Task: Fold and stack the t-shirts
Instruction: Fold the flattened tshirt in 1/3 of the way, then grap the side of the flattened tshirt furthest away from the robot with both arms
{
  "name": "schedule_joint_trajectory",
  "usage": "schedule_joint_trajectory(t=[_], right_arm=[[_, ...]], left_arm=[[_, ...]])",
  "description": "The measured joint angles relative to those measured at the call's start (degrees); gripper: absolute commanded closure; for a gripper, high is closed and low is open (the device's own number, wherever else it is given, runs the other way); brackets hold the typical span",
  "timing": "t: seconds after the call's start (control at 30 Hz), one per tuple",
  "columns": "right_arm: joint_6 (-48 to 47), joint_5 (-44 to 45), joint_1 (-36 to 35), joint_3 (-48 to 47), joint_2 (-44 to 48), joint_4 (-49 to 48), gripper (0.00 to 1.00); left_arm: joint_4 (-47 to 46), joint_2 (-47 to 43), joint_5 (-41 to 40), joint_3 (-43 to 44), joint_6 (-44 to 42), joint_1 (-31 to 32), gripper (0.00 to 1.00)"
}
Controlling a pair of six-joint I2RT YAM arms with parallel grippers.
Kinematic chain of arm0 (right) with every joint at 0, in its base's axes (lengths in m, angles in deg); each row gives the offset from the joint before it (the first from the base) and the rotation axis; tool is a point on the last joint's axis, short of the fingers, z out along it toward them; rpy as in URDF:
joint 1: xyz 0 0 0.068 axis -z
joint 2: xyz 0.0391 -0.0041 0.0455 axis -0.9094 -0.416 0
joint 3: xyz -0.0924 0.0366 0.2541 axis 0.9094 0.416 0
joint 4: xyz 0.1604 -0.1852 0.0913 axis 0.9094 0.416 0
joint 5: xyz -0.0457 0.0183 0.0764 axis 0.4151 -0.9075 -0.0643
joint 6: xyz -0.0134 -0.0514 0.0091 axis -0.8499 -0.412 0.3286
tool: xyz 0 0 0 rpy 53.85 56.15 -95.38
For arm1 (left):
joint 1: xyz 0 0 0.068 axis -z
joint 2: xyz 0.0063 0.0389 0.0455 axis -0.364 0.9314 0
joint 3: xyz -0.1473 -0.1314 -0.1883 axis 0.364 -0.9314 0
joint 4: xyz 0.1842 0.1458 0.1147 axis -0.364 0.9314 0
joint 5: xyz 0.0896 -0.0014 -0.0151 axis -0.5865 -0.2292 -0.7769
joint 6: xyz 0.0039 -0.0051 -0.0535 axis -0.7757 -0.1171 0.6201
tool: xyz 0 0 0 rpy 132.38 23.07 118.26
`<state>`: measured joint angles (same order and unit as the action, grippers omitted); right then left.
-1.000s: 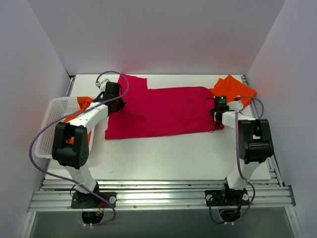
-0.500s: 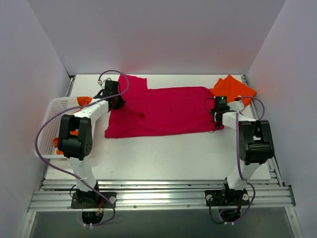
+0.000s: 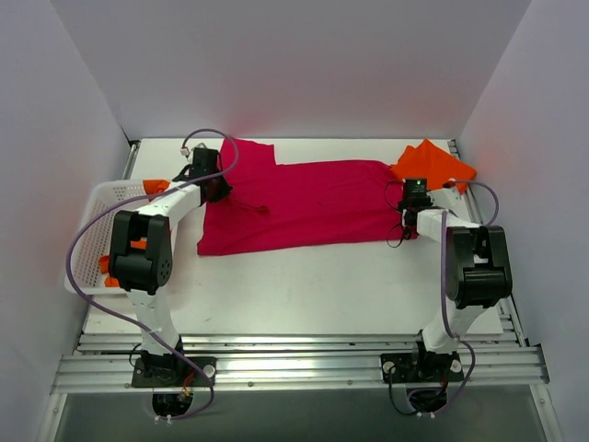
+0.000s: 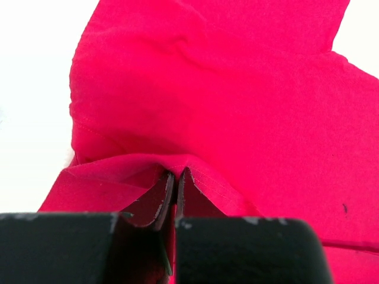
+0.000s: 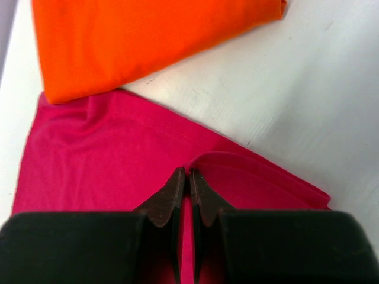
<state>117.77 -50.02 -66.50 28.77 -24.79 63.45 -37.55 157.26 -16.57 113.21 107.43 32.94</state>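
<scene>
A crimson t-shirt [image 3: 304, 204] lies spread across the back half of the table. My left gripper [image 3: 213, 191] is shut on its left edge, and the cloth [image 4: 225, 112] bunches up over the fingertips [image 4: 167, 186]. My right gripper [image 3: 408, 216] is shut on the shirt's right edge, pinching a raised fold of the hem [image 5: 254, 168]. A folded orange t-shirt [image 3: 434, 162] lies at the back right corner, just beyond the right gripper [image 5: 188, 175]; it fills the top of the right wrist view [image 5: 148, 38]. More orange cloth [image 3: 152, 187] sits in the basket.
A white mesh basket [image 3: 90, 235] stands at the table's left edge beside the left arm. White walls close in the back and both sides. Bare table [image 3: 322, 285] runs from the shirt's near edge to the metal rails at the front.
The left arm has shifted slightly toward the back, still holding the shirt's left edge. The right gripper has shifted slightly right and toward the front, still holding the hem.
</scene>
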Motion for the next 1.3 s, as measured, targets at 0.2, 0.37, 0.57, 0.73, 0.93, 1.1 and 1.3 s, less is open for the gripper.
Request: schedule_joint_trajectory(t=[0.2, 0.37, 0.57, 0.73, 0.93, 1.1, 1.3], right_arm=[[0.15, -0.15, 0.22, 0.0, -4.09, -0.26, 1.0], [0.59, -0.22, 0.35, -0.31, -5.88, -1.31, 1.0], [1.25, -0.28, 0.37, -2.23, -7.8, -1.44, 0.65], [1.01, -0.76, 0.28, -5.25, -7.87, -2.47, 0.0], [-0.85, 0.37, 0.28, -5.7, -5.46, 0.94, 0.0], [-4.33, 6.08, -3.23, -5.73, 5.14, 4.13, 0.0], [-8.59, 11.02, -11.3, -4.83, 21.03, 3.63, 0.02]], left_arm=[[0.0, 2.34, 0.81, 2.89, -0.7, -0.31, 0.98], [0.17, 5.31, 1.18, 5.9, -1.05, -0.55, 0.96], [0.66, 8.83, 1.73, 9.4, -1.42, -1.09, 0.23], [2.08, 9.4, 1.88, 11.15, -1.09, -2.03, 0.18], [2.97, 6.25, 0.31, 11.43, -1.09, -2.58, 0.18], [2.82, -6.32, -1.99, 5.51, -1.09, -2.54, 0.18], [1.88, -18.27, -3.52, 1.51, -0.68, -1.53, 0.21]])
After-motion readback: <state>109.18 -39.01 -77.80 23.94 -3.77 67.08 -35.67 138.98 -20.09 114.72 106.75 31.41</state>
